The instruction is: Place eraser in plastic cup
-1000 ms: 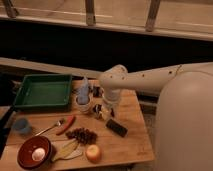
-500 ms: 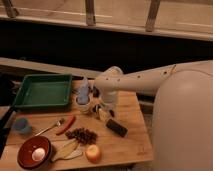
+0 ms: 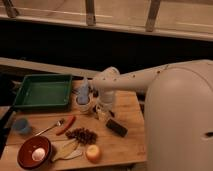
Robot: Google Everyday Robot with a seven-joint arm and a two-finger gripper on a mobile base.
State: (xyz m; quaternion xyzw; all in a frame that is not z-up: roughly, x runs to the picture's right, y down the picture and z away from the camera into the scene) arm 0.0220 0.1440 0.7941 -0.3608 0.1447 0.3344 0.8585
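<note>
From my station I see the robot's white body (image 3: 180, 120) filling the right side of the frame, with its arm (image 3: 135, 80) reaching left to the middle. The wooden table (image 3: 126, 149) takes up the lower left and centre. A green tray (image 3: 42, 92) sits on its upper left part. A dark red-brown bowl (image 3: 22, 149) stands in the lower left corner with a pale egg (image 3: 37, 154) inside it.

Just right of the tray is a white cup (image 3: 84, 105) with a blue thing (image 3: 82, 93) standing in it. The gripper (image 3: 103, 113) hangs from the bent wrist just right of that cup, pointing down over the middle of the table. Its fingers are spread and I see nothing between them.

The eraser (image 3: 116, 127) lies flat on the wood at a slant, just below and right of the gripper and apart from it. The plastic cup (image 3: 22, 125) stands upright at the far left edge of the table, below the tray and well apart from the eraser.

Between them are a red chili (image 3: 66, 125), a metal fork (image 3: 49, 128) and a dark bunch of grapes. An apple (image 3: 93, 152) sits at the bottom centre, beside a yellowish peel (image 3: 67, 149)
</note>
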